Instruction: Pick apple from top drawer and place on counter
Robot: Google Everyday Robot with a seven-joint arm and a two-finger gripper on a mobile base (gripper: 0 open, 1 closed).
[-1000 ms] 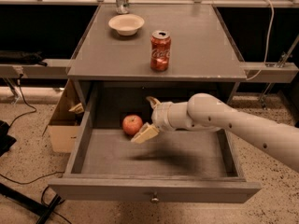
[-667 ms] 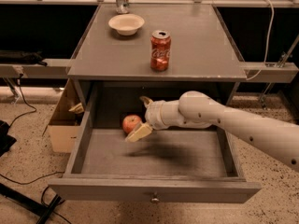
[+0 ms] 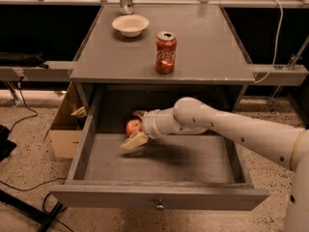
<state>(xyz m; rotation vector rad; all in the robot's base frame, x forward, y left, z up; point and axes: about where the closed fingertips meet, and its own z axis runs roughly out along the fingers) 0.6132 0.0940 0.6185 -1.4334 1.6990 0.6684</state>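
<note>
Apple [image 3: 131, 126] is lying in the top drawer [image 3: 159, 204] between the gripper's [image 3: 138, 128] spread fingers. Can [image 3: 165, 52] and bowl [image 3: 130, 24] are occupying the counter [image 3: 207, 47].

We take this for a robotics lab or test space rather than a home. A white robot arm [image 3: 231, 129] reaches into the open top drawer [image 3: 159, 166] of a plain grey bench [image 3: 207, 47], its pincer [image 3: 133, 131] low at the drawer's far left, fingers spread either side of the apple [image 3: 131, 125]. The floor [image 3: 29, 144] is speckled terrazzo. Loose black cables [image 3: 19, 185] trail across it at near left, an open cardboard box [image 3: 63, 137] stands left of the bench, and dark metal-railed shelving [image 3: 29, 71] runs behind.
</note>
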